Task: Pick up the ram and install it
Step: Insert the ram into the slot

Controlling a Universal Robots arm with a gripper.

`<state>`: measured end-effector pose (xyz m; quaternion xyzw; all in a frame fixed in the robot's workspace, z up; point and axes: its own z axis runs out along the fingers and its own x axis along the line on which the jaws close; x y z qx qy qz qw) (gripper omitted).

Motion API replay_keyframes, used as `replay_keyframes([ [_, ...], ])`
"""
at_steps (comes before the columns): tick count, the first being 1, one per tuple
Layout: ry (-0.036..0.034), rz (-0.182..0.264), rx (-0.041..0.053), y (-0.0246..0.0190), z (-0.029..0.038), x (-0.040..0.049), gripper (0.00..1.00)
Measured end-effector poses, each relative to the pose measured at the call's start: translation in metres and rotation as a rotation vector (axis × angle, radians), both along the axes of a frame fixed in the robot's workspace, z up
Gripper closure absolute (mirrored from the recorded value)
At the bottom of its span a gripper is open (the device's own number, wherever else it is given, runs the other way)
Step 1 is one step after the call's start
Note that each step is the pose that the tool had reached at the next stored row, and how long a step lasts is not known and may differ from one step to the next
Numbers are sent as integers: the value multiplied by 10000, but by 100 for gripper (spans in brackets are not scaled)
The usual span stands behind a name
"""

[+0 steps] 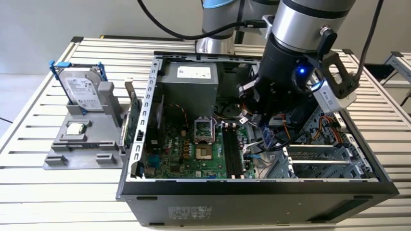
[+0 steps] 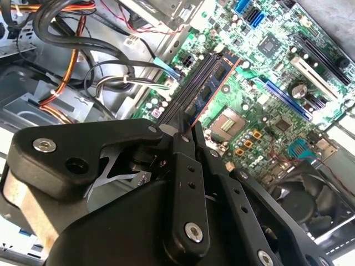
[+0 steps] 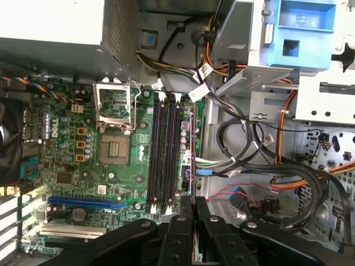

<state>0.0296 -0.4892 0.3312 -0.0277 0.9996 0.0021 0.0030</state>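
Observation:
The ram point(image 2: 217, 82) is a thin blue stick. It hangs on edge in the air beside the black memory slots point(image 2: 191, 88) of the motherboard, on the side nearest the cables. In the first wrist view the ram point(image 3: 192, 155) shows edge-on beside the empty slots point(image 3: 161, 149). My gripper point(image 2: 186, 136) is shut on one end of the ram, with its black fingers point(image 3: 182, 221) pressed together around it. In the exterior view my gripper point(image 1: 260, 130) reaches down into the open computer case point(image 1: 154, 96) over the cables beside the slots point(image 1: 232, 151). The stick is not seated.
Bundled cables point(image 3: 249, 166) and a blue drive bay point(image 3: 299, 33) crowd one side of the slots. The processor socket point(image 1: 202, 127) and power supply point(image 1: 189, 82) lie on the other. A grey holder point(image 1: 64, 159) at the exterior view's left carries a hard drive point(image 1: 83, 91) and a green card point(image 1: 134, 120).

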Motion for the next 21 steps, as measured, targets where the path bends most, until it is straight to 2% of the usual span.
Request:
replay_keyframes([
  [3, -1, 0, 0, 0, -24, 0, 100],
  [6, 31, 0, -2, 0, -51, 0, 100],
  [10, 159, 0, 3, 0, -83, 0, 100],
  [12, 184, -1, 27, 0, -97, -1, 100],
  [13, 187, 0, 77, -1, -100, 0, 100],
  [15, 186, 3, 256, 0, -106, 0, 100],
  [18, 187, 6, 607, 0, -111, 0, 100],
  [19, 186, 5, 654, 0, -116, 0, 100],
  [21, 178, 5, 660, 0, -131, 0, 100],
])
